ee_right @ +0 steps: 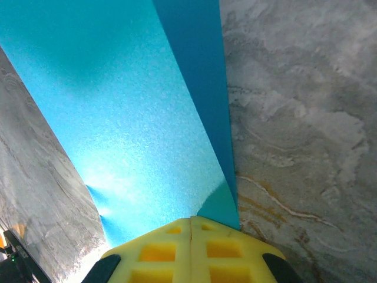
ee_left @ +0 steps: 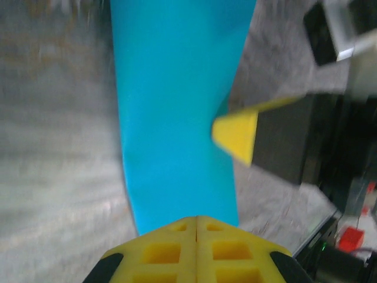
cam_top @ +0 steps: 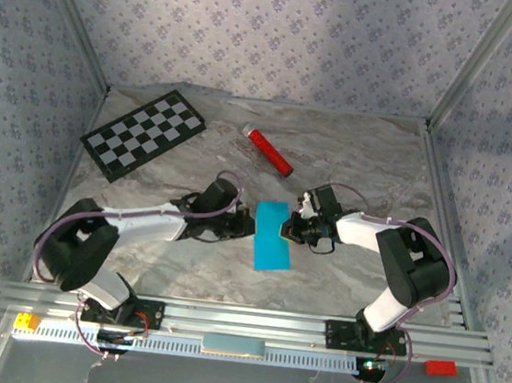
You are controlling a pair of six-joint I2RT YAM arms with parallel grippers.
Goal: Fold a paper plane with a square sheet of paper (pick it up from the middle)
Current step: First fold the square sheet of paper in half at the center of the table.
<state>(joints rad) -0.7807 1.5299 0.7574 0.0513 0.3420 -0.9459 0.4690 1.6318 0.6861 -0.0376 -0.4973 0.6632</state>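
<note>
Cyan-blue paper [cam_top: 274, 237] at mid-worktop [cam_top: 361, 166], from above a narrow strip, long axis roughly 12 to 6 o'clock, slightly tilted. Already doubled over, judging by the right wrist view: darker second layer along the 3 o'clock side of the lighter face. Not yet a plane; no nose, no dart outline.

Left end effector [cam_top: 248, 229] at the strip's 9 o'clock edge, closed right down, empty, above the paper. Confirmed in the left wrist view: yellow pads [ee_left: 171, 253] meeting with no gap, blue lying beneath and beyond them toward 12 o'clock.

Right end effector [cam_top: 296, 229] at the strip's 3 o'clock edge, clamped tight on the paper. Small pucker in the sheet close to the grip, toward 8 o'clock in the right wrist view. One yellow fingertip [ee_left: 235, 134] of it also visible across the paper from the left wrist.

Probable reason for the right grip: hold the paper still while the empty left moves over it, keep the layers lined up, stop a thin sheet sliding on the smooth marbled surface while setting a crease or preparing the next fold. Cannot tell whether lifted clear or pressed flat.

Red cylinder [cam_top: 270, 151] at 12 o'clock from the paper, checkerboard [cam_top: 142, 134] at 10 o'clock, both well apart from the folding spot.
</note>
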